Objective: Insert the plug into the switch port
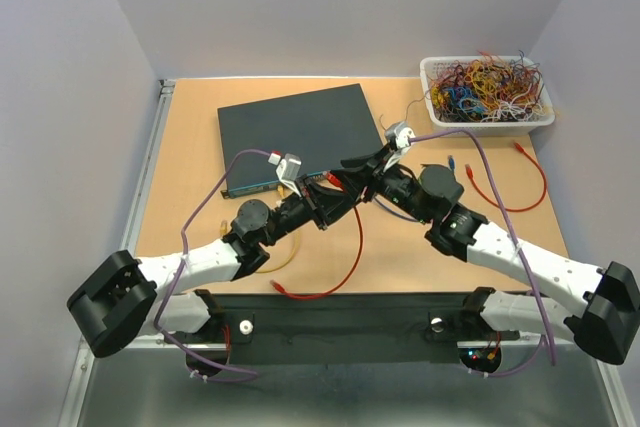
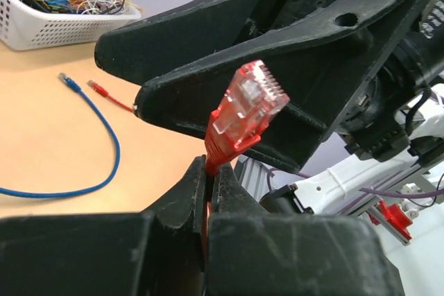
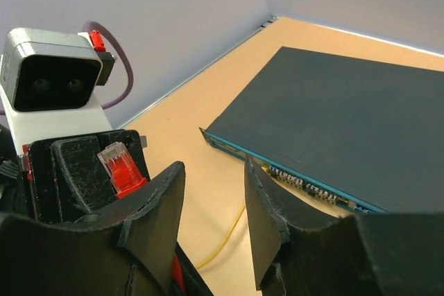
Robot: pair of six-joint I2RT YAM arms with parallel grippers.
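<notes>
My left gripper [image 1: 332,190] is shut on a red cable just below its clear-tipped plug [image 2: 250,102], which stands upright above the jaws [image 2: 210,168]. My right gripper [image 1: 366,161] is open; in the left wrist view its two black fingers [image 2: 208,43] lie just behind the plug without touching it. In the right wrist view [image 3: 211,171] the plug [image 3: 119,164] sits left of the open jaws. The dark teal switch [image 1: 295,135] lies behind both grippers. Its row of ports [image 3: 305,184] shows along the front face, partly hidden by my right finger.
A white mesh basket of coloured wires [image 1: 487,87] stands at the back right. A second red cable [image 1: 512,197] and a blue cable [image 2: 104,136] lie on the table to the right. A yellow cable [image 3: 222,244] runs from the switch front. The held red cable loops toward the near edge [image 1: 340,282].
</notes>
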